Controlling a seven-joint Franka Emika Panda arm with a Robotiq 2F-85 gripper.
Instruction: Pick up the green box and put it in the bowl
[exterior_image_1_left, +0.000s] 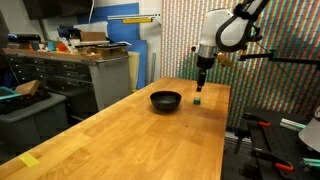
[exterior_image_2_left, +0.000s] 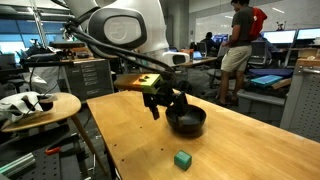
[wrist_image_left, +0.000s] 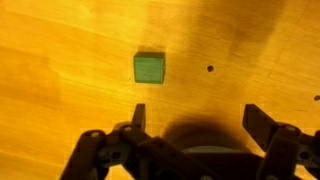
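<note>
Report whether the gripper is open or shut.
Open. In the wrist view the gripper is spread wide with nothing held in it; the green box lies on the table beyond it.

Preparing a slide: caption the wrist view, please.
Open gripper above a wooden table, the small green box lying free just ahead of it.

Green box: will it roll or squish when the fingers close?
Probably won't roll: the green box has flat faces and sits flat on the table. Looks rigid, likely light, being far smaller than the bowl.
</note>
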